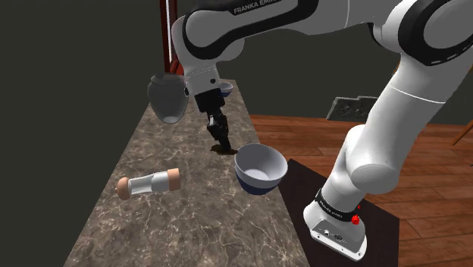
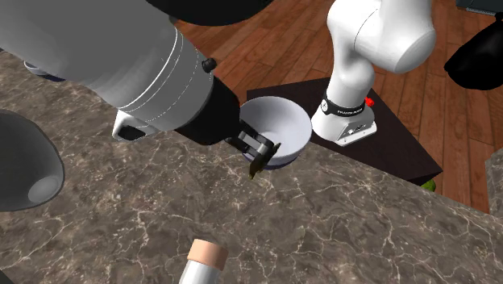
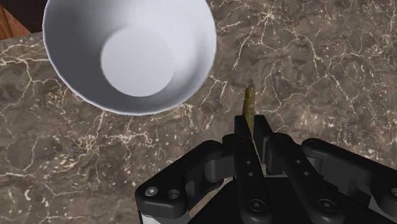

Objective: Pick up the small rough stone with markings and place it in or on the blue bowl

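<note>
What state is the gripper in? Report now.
Gripper: shut on the thin olive stone, beside the bowl, not yet over it.

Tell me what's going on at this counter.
The white arm's black gripper is shut on a thin, olive-brown stone, clasped edge-on between its fingers. It is over the marbled counter, right beside the bowl, which is white inside with a dark blue base. The stone is not in the bowl yet. A capped bottle lies on its side farther along the counter.
</note>
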### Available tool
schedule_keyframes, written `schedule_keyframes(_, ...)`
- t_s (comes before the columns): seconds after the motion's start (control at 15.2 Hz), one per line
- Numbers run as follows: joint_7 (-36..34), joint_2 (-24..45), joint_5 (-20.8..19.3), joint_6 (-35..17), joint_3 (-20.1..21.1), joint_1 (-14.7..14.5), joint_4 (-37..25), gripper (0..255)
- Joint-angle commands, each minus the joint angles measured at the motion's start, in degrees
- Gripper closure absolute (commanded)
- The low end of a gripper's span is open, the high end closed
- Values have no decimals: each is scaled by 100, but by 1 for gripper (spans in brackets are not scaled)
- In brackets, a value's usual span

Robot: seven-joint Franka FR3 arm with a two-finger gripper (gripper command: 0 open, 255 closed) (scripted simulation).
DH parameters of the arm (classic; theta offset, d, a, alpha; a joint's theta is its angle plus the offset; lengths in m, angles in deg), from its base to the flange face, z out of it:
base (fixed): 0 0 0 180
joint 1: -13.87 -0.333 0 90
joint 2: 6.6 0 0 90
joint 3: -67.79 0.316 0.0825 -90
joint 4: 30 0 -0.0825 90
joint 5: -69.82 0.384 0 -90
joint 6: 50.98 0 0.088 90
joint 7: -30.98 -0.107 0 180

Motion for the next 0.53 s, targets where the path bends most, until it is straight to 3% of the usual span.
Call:
schedule_keyframes(0.0, 222, -328, -58, 21, -107, 100, 357, 255)
schedule_keyframes(0.46, 993, -1419, -449, 176, -572, 460, 1438, 255)
